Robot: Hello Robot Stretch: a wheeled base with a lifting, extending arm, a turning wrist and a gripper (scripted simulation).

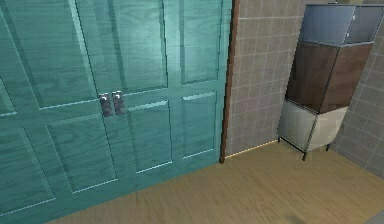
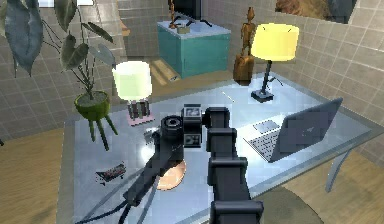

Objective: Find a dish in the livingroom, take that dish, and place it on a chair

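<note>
On the glass table [image 2: 80, 150] lies a flat, round brownish thing [image 2: 176, 179], perhaps a dish, right beside my gripper. The arm [image 2: 228, 170] rises from the bottom edge of the arm side view. My gripper [image 2: 135, 192] has its dark body over the table's middle, and its thin fingers [image 2: 150, 175] slant down toward the left. The brownish thing lies on the table at the fingers, so I cannot tell whether the gripper holds anything.
The table also carries an open laptop [image 2: 296, 130], a yellow lamp [image 2: 273, 45], a pale green lamp [image 2: 132, 80], a potted plant [image 2: 92, 102] and a small dark object [image 2: 110, 172]. A teal cabinet [image 2: 195, 48] stands beyond. Ahead are teal double doors [image 1: 110, 90] and a shelf unit [image 1: 325, 75].
</note>
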